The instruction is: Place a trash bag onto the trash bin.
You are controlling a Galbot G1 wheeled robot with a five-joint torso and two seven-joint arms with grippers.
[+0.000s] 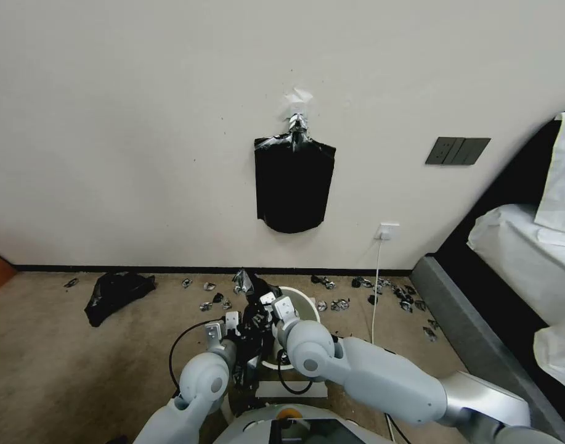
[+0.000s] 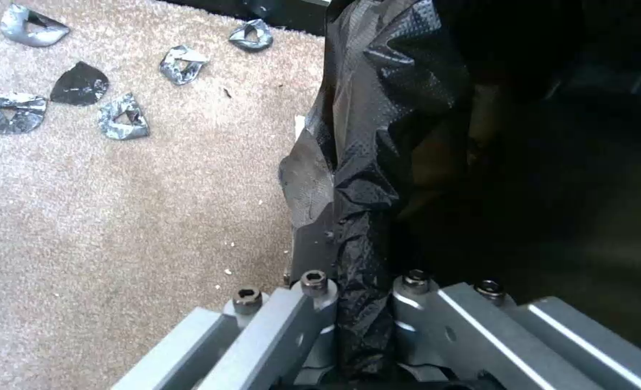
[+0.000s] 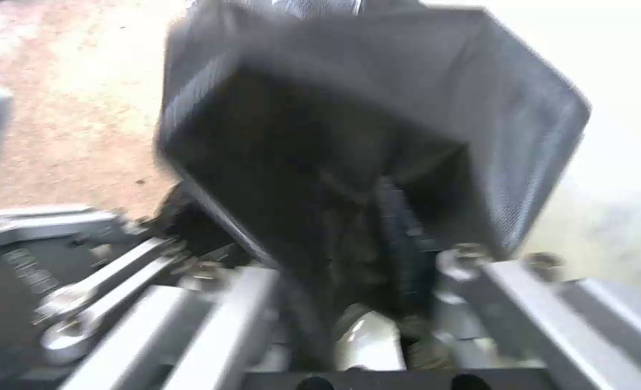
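Carpet (image 1: pixel 60 370) around the trash bin (image 1: pixel 307 303) is littered with crumpled foil scraps (image 1: pixel 211 304), a squashed black heap (image 1: pixel 116 295) lies off to the left by the wall, and a flat black sheaf (image 1: pixel 293 185) hangs clipped on the wall above. Both arms reach forward and down, meeting close over the bin's near-left rim. The left gripper (image 2: pixel 360 325) pinches a fold of the trash bag (image 1: pixel 256 308), and the right gripper (image 3: pixel 364 303) is closing on bag film too, the bag bunched between them against the bin.

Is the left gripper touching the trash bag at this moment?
Touching. In the left wrist view the left gripper has its fingers closed on a fold of the trash bag, and the black plastic sits pinched between them.
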